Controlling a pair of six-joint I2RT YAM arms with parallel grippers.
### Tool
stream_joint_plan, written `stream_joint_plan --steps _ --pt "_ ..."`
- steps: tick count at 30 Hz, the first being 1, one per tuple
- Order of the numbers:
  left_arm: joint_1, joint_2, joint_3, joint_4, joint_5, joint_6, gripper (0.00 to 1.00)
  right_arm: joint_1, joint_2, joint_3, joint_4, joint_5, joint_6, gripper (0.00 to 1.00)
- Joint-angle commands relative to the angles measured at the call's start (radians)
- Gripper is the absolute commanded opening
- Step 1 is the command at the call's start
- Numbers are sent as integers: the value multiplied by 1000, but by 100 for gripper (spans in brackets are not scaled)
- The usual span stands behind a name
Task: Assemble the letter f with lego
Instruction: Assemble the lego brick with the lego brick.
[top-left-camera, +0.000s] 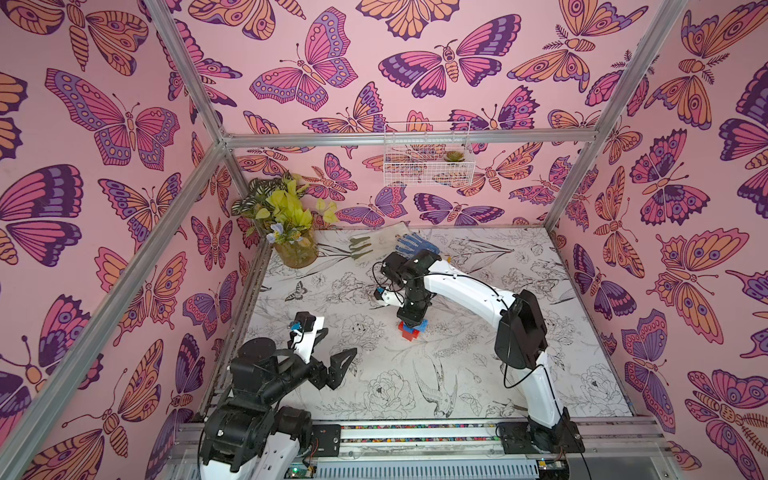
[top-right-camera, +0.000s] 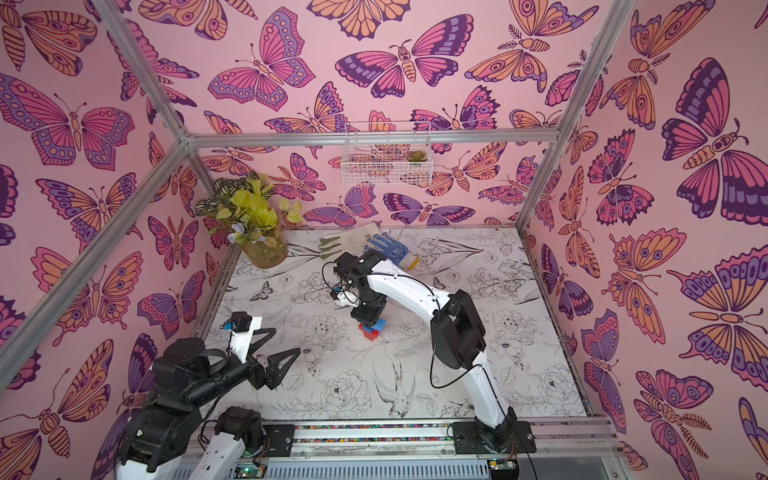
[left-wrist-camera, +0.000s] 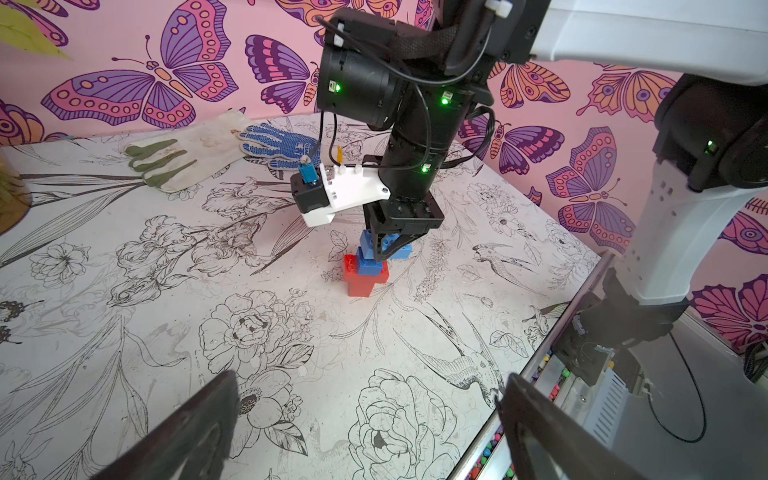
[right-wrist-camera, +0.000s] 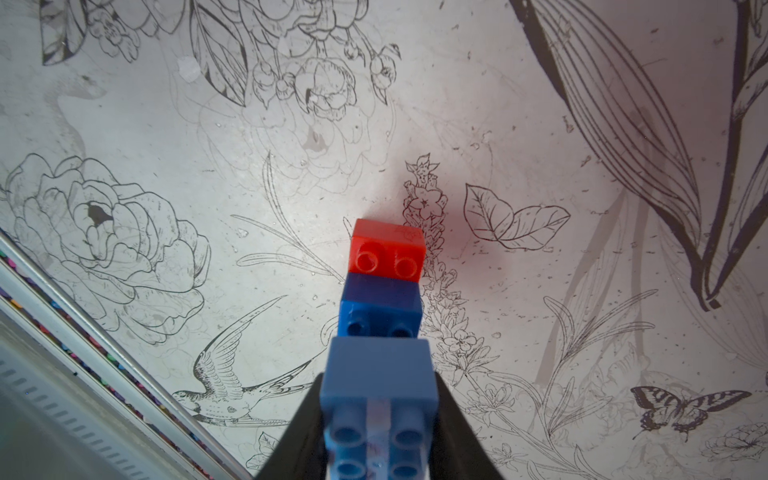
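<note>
As the long blue studded plastic brick (left-wrist-camera: 366, 240) is clamped between the closed jaws of the right gripper (left-wrist-camera: 388, 247), it is judged to be pressed as crossbar onto the red-and-blue brick stack (left-wrist-camera: 368, 282) mid-table. The left gripper (top-left-camera: 342, 340) is held wide open, empty, near left, clear.

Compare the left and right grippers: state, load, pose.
The left gripper has its jaws wide open; the right gripper is shut on the top blue brick. The left gripper is empty and well apart from the bricks; the right gripper points straight down over the brick stack. Both are black, with two jaws.
</note>
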Motion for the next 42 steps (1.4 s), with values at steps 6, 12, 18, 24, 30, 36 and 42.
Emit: stream_joint_plan --steps 6,12,18,24,30,36,42 --pt "-5 -16 -12 14 7 0 99 1 16 16 -33 -3 33 12" --pt "-5 -16 -13 14 6 -1 99 1 26 16 -29 -6 40 12" --pt "-5 -17 -13 14 6 -2 99 1 38 22 -27 -8 49 12" --pt "-5 -16 -12 15 6 -2 99 1 45 29 -25 -9 53 12" --pt "-6 -17 -13 14 6 -2 99 1 54 38 -30 -14 55 12" --pt "-6 -19 -12 14 6 -1 99 1 66 39 -35 -16 57 12" --pt "-7 -19 -13 14 6 -2 99 2 68 33 -42 -7 61 12"
